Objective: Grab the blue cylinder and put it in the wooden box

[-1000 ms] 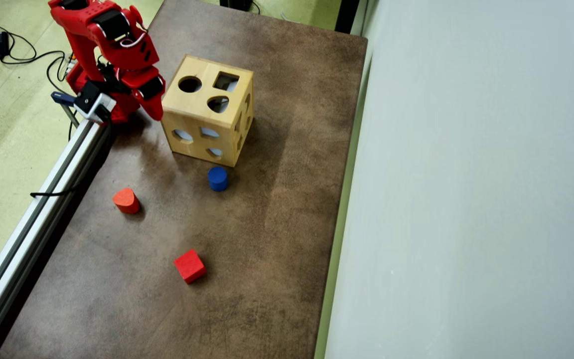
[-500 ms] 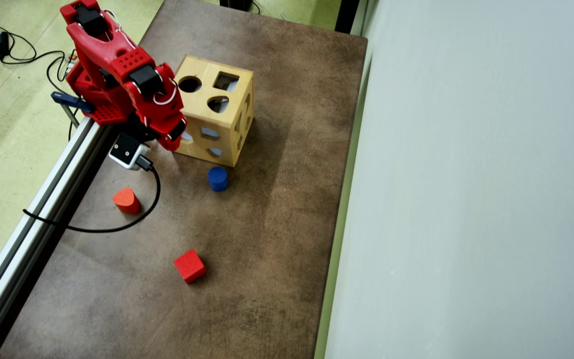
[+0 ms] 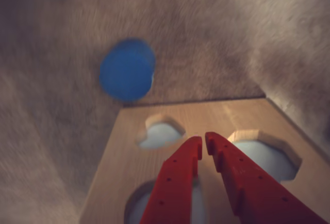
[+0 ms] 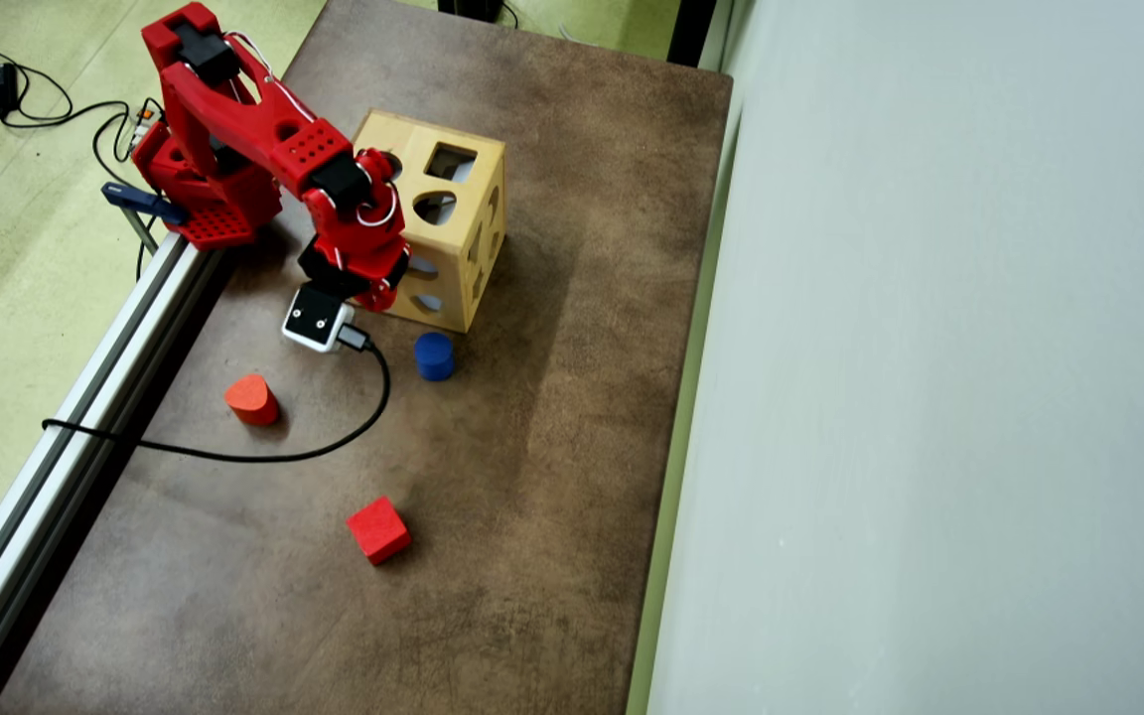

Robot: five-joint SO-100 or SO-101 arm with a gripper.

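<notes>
The blue cylinder (image 4: 434, 356) stands upright on the brown table, just in front of the wooden box (image 4: 403, 139). In the wrist view the cylinder (image 3: 126, 69) appears blurred beyond the box's edge, up and left of my fingers. My red gripper (image 3: 203, 139) hangs over a face of the box (image 3: 116, 167) that has several cut-out holes. Its tips nearly touch and hold nothing. In the overhead view the red arm (image 4: 334, 179) reaches across the box's left side, with the wrist camera (image 4: 316, 323) left of the cylinder and the fingers hidden below the wrist.
A red rounded block (image 4: 251, 398) and a red cube (image 4: 378, 529) lie on the table (image 4: 532, 447). A black cable (image 4: 264, 455) loops from the wrist camera across the table. An aluminium rail (image 4: 85, 417) runs along the left edge and a pale wall (image 4: 929, 397) along the right.
The arm has swung out from its folded pose beside the box and down over the box's near side, toward the blue cylinder. The cable trails after it. The blocks have not moved.
</notes>
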